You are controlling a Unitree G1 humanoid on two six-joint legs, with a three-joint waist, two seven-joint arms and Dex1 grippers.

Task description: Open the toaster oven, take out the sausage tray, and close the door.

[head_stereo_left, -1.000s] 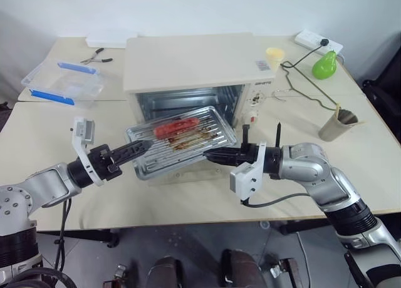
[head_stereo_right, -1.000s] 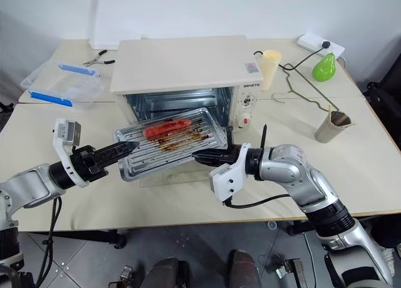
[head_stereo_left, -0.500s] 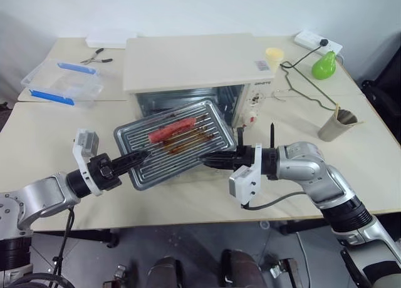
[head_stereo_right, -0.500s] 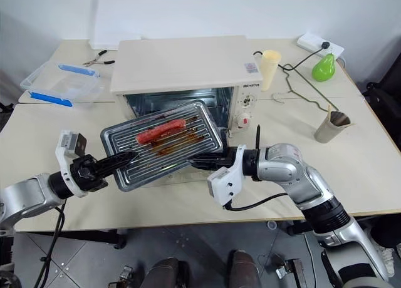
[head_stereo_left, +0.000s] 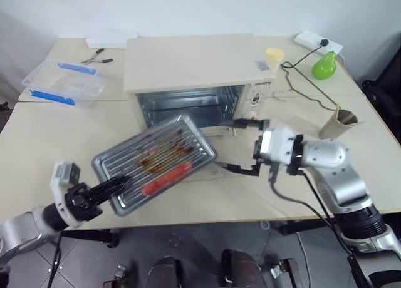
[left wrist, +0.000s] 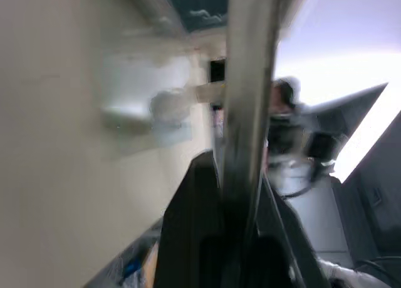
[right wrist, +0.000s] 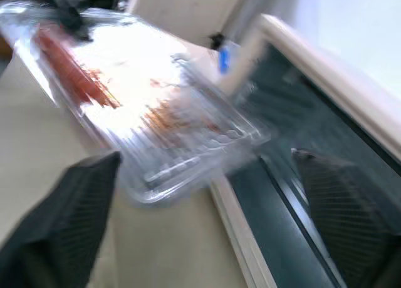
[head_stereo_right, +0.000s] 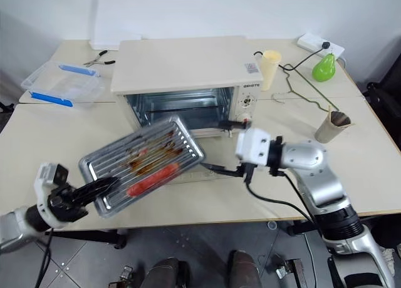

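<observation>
The cream-white toaster oven (head_stereo_left: 194,59) stands mid-table with its cavity exposed. Its glass door (head_stereo_right: 213,151) lies folded down flat in front. The silver sausage tray (head_stereo_left: 153,163) hangs tilted over the table's near left, out of the oven. A red sausage (head_stereo_left: 166,174) lies against its lower rim. My left gripper (head_stereo_left: 119,185) is shut on the tray's near-left corner; in the left wrist view the rim (left wrist: 244,113) runs edge-on between the fingers (left wrist: 188,225). My right gripper (head_stereo_left: 233,146) stands open just right of the tray, clear of it, before the oven's mouth.
A clear plastic box with blue clips (head_stereo_left: 62,81) and pliers (head_stereo_left: 95,57) lie at the back left. A pale cup (head_stereo_left: 274,55), a cable (head_stereo_left: 307,87), a green pear-shaped object (head_stereo_left: 324,64), a power strip (head_stereo_left: 318,42) and a brown cup (head_stereo_left: 338,125) sit on the right.
My left gripper has drawn the tray down toward the near left, tilting it; the sausage slid to the lower rim. My right gripper let go of the tray, opened and moved right.
</observation>
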